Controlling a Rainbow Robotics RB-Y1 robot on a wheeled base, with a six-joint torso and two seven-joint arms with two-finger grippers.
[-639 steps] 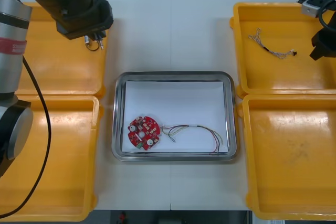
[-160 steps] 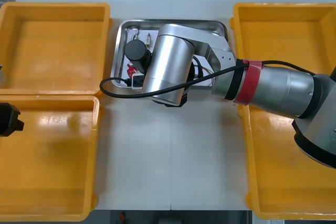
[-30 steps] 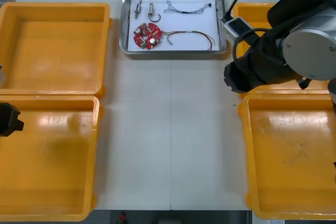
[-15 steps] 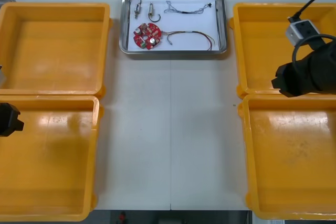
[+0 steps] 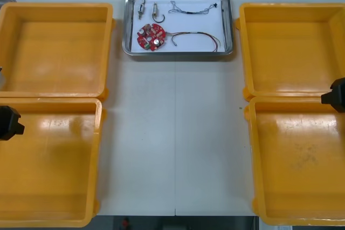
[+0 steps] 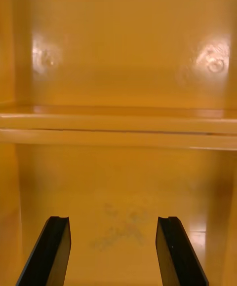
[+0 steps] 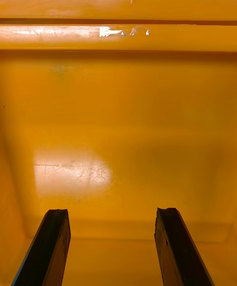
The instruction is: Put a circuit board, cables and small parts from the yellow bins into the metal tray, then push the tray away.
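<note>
Left gripper (image 7: pixel 112 212) and right gripper (image 6: pixel 113 219) are hanging over the yellow bins (image 5: pixel 51 160) at either side, fingers standing apart and gripping nothing. Beyond them, the metal tray (image 5: pixel 230 25) is sitting at the far edge of the table (image 5: pixel 172 133), carrying the red circuit board (image 5: pixel 151 36), cables (image 5: pixel 197 37) and small metal parts (image 5: pixel 142 8).

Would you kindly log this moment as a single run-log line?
metal tray: at far edge | circuit board, cables, small metal parts: in tray | left claw, right claw: open over yellow bins
</note>
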